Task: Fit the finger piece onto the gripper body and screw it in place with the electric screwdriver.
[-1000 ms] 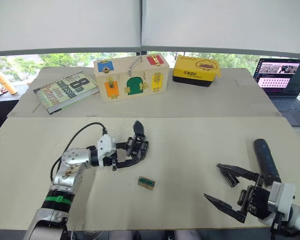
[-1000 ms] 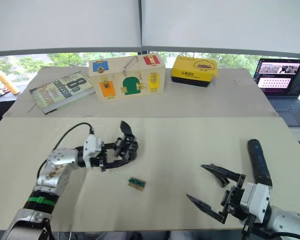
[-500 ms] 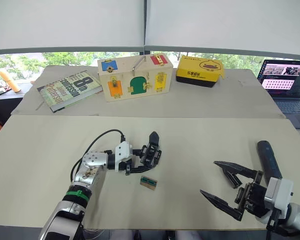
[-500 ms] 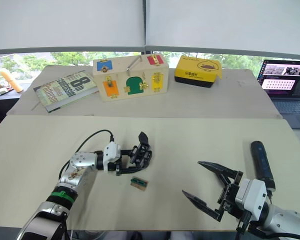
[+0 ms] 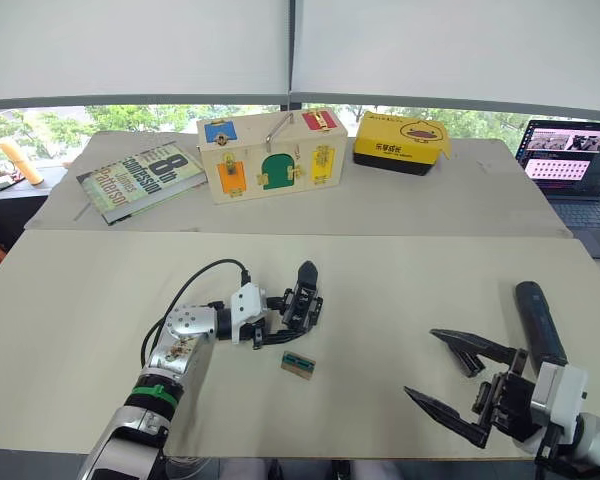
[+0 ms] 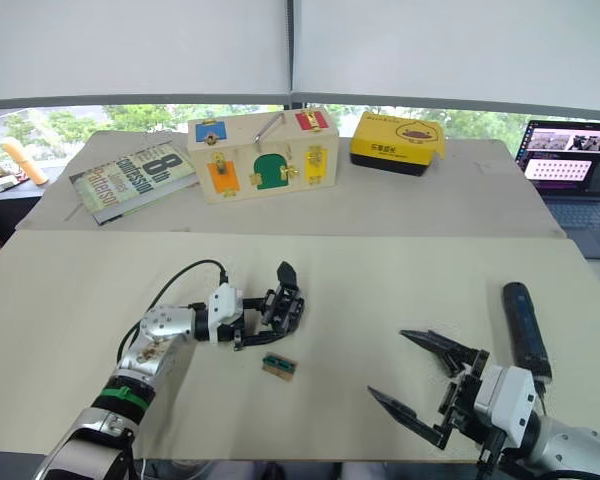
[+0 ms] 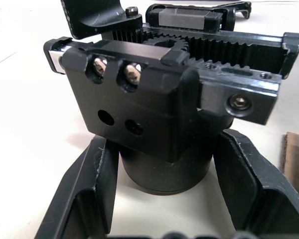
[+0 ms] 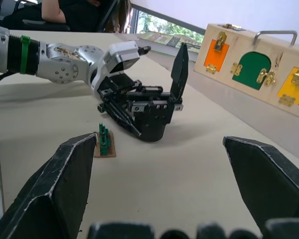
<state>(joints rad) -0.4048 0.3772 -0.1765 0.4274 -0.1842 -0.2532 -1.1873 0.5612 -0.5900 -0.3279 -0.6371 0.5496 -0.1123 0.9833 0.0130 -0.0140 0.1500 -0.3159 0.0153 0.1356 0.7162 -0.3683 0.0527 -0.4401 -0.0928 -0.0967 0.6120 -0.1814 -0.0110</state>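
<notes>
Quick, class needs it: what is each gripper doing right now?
Left gripper: jaws shut on the gripper body.
Right gripper: jaws open, holding nothing.

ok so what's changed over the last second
The left pincer, closed on the gripper body, carried it slightly toward the robot's right, to just beyond the small green part. The right pincer stayed open and near the electric screwdriver, which has not moved.
</notes>
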